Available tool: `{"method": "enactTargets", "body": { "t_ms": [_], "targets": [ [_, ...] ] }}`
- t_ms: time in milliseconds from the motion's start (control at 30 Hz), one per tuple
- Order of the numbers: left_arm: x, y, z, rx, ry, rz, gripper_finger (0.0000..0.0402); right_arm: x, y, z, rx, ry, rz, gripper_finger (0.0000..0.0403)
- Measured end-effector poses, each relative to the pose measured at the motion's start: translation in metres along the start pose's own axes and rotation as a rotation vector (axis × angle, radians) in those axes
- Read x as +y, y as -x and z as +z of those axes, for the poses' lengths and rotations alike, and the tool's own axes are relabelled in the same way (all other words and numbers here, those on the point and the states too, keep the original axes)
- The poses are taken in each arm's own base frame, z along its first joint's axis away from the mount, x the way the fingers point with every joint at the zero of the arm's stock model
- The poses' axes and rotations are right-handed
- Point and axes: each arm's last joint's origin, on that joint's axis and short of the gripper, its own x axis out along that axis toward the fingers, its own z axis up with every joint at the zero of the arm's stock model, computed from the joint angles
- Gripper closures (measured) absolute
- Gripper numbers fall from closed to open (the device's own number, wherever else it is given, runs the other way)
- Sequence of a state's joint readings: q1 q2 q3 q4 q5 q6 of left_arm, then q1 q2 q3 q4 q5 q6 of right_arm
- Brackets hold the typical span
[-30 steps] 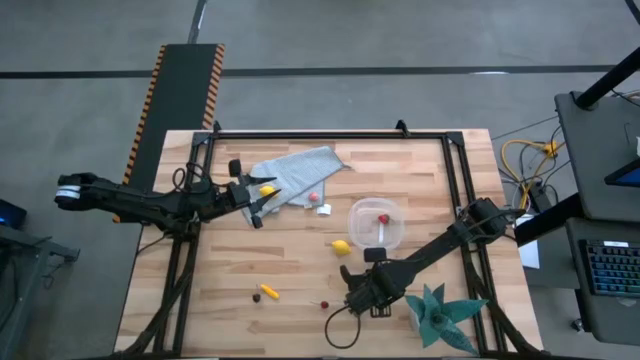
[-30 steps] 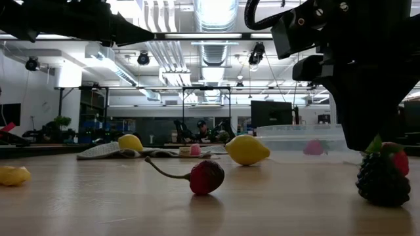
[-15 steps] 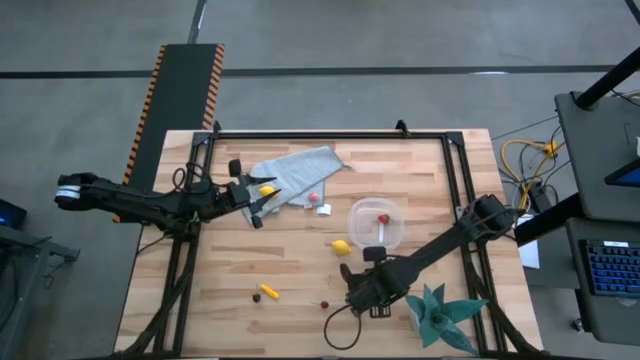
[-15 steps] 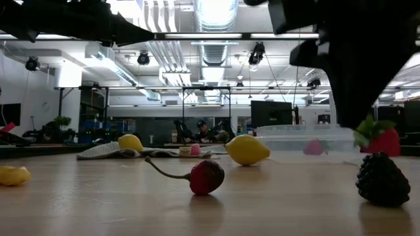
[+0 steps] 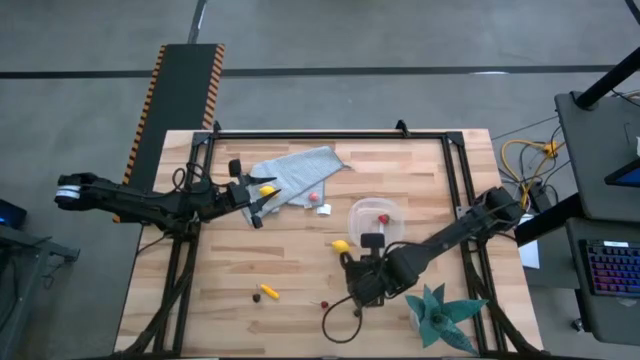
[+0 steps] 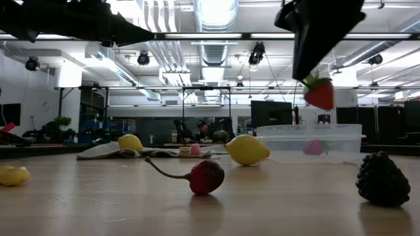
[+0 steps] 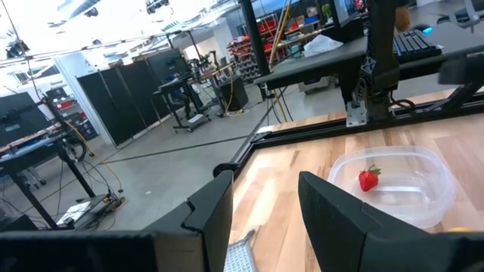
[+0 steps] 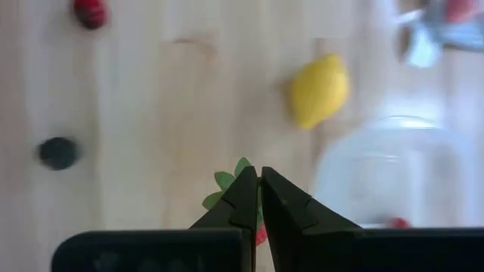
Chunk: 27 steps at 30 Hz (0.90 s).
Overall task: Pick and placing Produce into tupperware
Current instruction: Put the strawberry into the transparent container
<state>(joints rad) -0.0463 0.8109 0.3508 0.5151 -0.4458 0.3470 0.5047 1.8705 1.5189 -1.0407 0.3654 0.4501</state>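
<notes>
From above, we cannot see the right gripper's (image 5: 352,283) load, since the arm hides it; the low view and the right wrist view show its fingers pressed together on a red strawberry (image 6: 319,94) by the green leaves, lifted clear of the tabletop (image 5: 290,255) at about 7 o'clock from the tupperware (image 5: 377,223). That clear container sits right of centre and holds one strawberry (image 5: 382,217); its far wall blurs in the wrist view. A yellow lemon (image 5: 341,246) lies just beside it at 8 o'clock. Toward 6 o'clock of the tabletop we make out a cherry (image 6: 206,177) with its stem, a dark blackberry (image 6: 382,179) and an orange-yellow piece (image 5: 268,292) with a brown bit (image 5: 256,297) next to it. The left gripper (image 5: 254,203) hangs at 9 o'clock, at the edge of the grey-blue cloth (image 5: 297,172), fingers partly apart and empty, high above a second lemon (image 5: 266,190). A teal plant (image 5: 440,312) sits at 5 o'clock.
</notes>
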Motion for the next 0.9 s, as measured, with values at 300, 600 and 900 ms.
{"method": "enactTargets", "body": {
  "t_ms": [300, 600, 900],
  "targets": [
    [0.000, 0.000, 0.000, 0.002, -0.001, -0.001, 0.0265, -0.035, 0.010, 0.008, -0.043, 0.010, -0.089, 0.0394],
    [0.000, 0.000, -0.001, 0.002, -0.001, -0.001, 0.0265, -0.072, 0.001, 0.013, 0.017, 0.049, -0.165, 0.0394],
    [0.000, 0.000, -0.002, 0.004, -0.002, -0.002, 0.0265, -0.102, -0.017, 0.012, 0.084, 0.080, -0.231, 0.0394]
  ]
}}
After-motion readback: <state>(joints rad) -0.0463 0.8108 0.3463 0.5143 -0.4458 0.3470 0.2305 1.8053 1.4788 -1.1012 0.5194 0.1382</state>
